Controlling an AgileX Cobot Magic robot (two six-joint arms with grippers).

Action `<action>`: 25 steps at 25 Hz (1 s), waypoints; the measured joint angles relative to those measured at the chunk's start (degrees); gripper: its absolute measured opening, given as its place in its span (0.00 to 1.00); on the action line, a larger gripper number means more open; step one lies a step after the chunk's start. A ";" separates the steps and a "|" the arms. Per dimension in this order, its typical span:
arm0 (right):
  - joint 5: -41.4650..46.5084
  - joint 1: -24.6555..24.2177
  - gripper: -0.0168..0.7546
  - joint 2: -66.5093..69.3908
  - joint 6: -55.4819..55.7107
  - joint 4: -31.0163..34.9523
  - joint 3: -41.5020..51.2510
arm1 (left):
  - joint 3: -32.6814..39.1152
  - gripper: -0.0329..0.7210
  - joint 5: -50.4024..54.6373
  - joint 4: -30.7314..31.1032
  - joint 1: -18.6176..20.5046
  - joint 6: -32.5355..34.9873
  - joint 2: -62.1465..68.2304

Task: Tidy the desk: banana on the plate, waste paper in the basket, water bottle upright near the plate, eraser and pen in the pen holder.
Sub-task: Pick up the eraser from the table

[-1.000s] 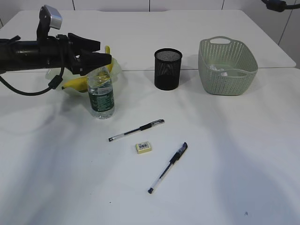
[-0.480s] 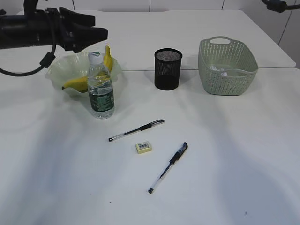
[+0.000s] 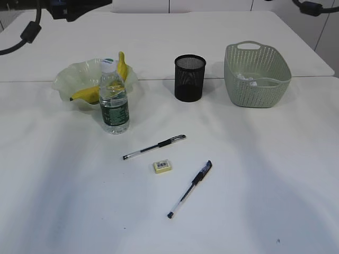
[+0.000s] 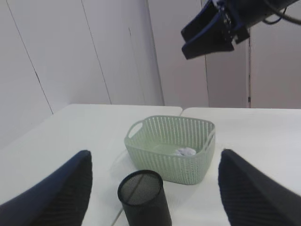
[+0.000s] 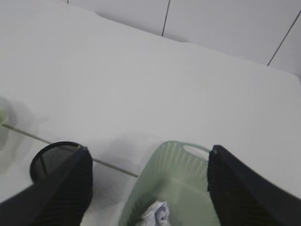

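The banana (image 3: 89, 94) lies in the pale green plate (image 3: 68, 78). Just in front of the plate the water bottle (image 3: 114, 103) stands upright. Two pens (image 3: 154, 147) (image 3: 190, 189) and the eraser (image 3: 161, 166) lie on the desk (image 3: 265, 174). Crumpled waste paper (image 3: 249, 79) rests in the basket (image 3: 258, 75), right of the pen holder (image 3: 189, 78). My left gripper (image 4: 154, 151) hangs open and empty high at the back left, facing the pen holder (image 4: 143, 197) and basket (image 4: 171, 153). High above the basket (image 5: 188, 188), my right gripper (image 5: 149, 149) is open and empty.
A seam (image 3: 159, 79) between two tabletops runs across behind the plate, holder and basket. The left arm (image 3: 79, 6) shows only at the top left corner, the right arm (image 3: 312, 6) at the top right corner.
My left arm has lifted up and back from just over the bottle and plate to the top left corner. The bottle stays standing; nothing else has moved.
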 joint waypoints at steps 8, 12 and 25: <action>3.28 0.00 0.76 0.00 0.11 2.06 0.00 | 0.00 0.78 0.23 0.57 0.00 -2.97 -4.48; 1.10 0.00 0.76 0.00 0.11 2.35 0.00 | 0.00 0.77 0.47 0.92 0.03 -3.72 -6.85; 13.02 0.00 0.77 -0.35 0.74 4.55 0.00 | 0.00 0.65 1.01 1.47 0.12 -7.21 -9.18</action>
